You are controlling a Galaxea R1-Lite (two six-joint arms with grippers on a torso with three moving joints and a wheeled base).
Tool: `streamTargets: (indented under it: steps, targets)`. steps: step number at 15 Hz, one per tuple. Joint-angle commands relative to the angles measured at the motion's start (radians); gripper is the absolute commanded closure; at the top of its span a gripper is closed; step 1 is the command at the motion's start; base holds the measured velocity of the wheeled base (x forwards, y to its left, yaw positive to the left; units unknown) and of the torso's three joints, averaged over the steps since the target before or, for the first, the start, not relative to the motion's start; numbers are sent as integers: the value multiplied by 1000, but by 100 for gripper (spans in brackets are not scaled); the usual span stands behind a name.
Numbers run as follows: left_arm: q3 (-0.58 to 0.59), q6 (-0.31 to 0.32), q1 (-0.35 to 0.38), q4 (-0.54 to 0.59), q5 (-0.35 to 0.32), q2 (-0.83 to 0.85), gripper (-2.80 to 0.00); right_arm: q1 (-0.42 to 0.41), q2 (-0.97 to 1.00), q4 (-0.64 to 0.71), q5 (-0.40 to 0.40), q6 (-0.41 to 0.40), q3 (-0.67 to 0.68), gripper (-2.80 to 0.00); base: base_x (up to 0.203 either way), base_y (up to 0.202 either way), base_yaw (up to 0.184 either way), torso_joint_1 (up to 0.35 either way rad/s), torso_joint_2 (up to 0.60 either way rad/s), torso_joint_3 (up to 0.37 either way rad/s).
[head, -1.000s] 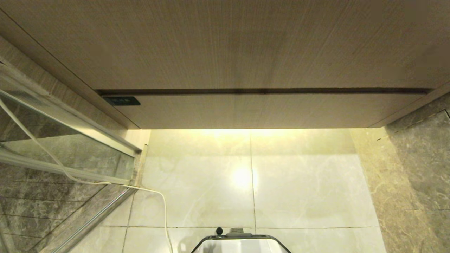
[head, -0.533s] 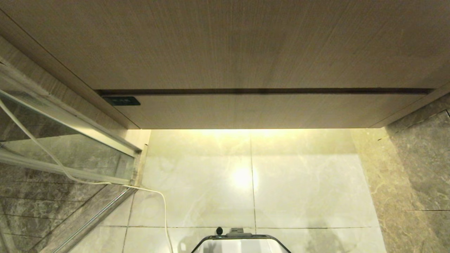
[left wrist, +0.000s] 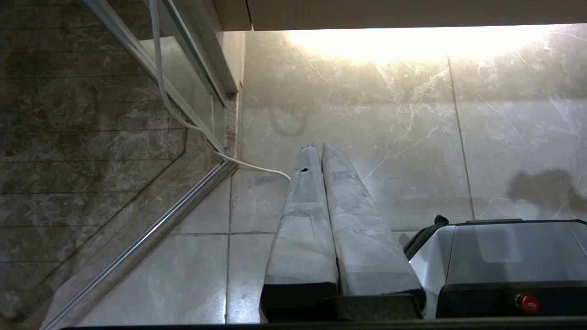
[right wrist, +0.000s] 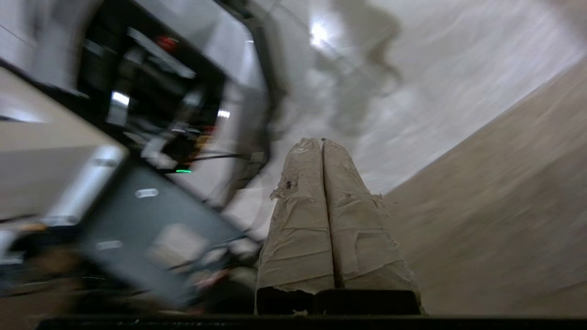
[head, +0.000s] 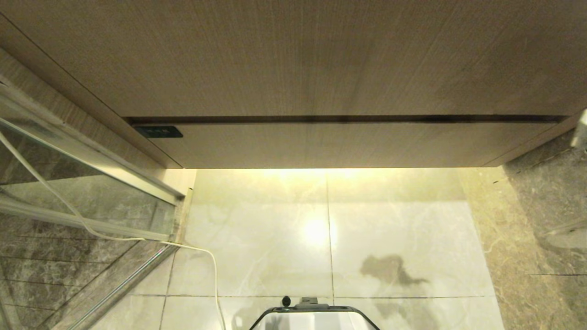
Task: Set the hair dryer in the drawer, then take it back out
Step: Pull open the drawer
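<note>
The drawer [head: 339, 144] shows in the head view as a wide, shallow wood-grain front, shut, under a taller wood-grain panel [head: 293, 59]. The hair dryer is out of view. My right gripper [right wrist: 322, 140] is shut and empty, its taped fingers pressed together; behind it are the floor, the wood-grain front and my own base. A pale blurred bit of the right arm [head: 580, 128] shows at the head view's right edge. My left gripper [left wrist: 319, 145] is shut and empty, parked low over the floor tiles beside my base [left wrist: 504, 256].
A glass door with a metal frame [head: 91, 192] stands at the left, and a white cable [head: 202, 250] runs along it onto the pale floor tiles. A dark marble wall [head: 541, 220] closes the right side. A small dark label [head: 158, 132] sits at the drawer front's left end.
A dark shadow has appeared on the floor tiles at the right, and a pale blurred part of the right arm has come in at the head view's right edge. The cabinet and cable have not moved.
</note>
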Motion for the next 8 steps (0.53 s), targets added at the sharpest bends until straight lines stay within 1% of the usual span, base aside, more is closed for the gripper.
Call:
streamTargets:
  steps: [1, 3, 4, 6, 8]
  targets:
    - [2, 0, 0, 0, 0, 0, 0, 20, 98, -272, -34, -188, 123, 0, 0, 0, 0, 0, 0, 0]
    - [2, 0, 0, 0, 0, 0, 0, 23, 141, -558, -30, -251, 173, 0, 0, 0, 0, 0, 0, 0]
    - [2, 0, 0, 0, -1, 0, 0, 23, 162, -642, 6, -294, 204, 0, 0, 0, 0, 0, 0, 0]
    - [2, 0, 0, 0, -1, 0, 0, 23, 173, -679, 44, -315, 285, 0, 0, 0, 0, 0, 0, 0]
    - [2, -2, 0, 0, 0, 0, 0, 19, 180, -769, 49, -317, 345, 0, 0, 0, 0, 0, 0, 0]
